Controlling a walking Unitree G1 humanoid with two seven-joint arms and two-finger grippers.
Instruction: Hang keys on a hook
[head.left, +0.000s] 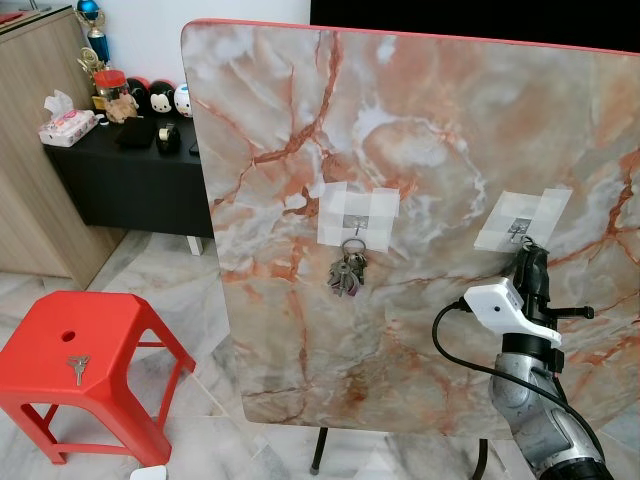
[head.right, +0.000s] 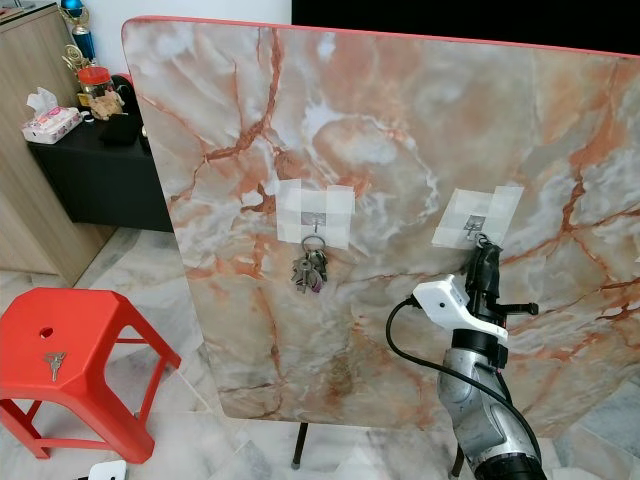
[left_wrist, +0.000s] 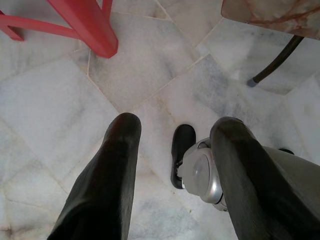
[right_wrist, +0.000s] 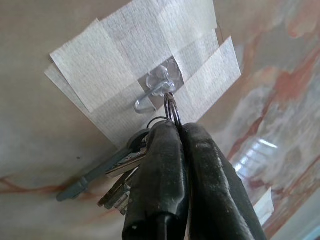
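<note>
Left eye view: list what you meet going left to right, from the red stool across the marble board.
Red stool with a small key on its seat → bunch of keys hanging on the taped left hook → right gripper at the taped right hook.

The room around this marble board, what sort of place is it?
Most likely a room in someone's home: a marble-tiled floor, a red plastic stool with keys on it, and a dark side table crowded with a tissue pack, figurines and a trophy.
</note>
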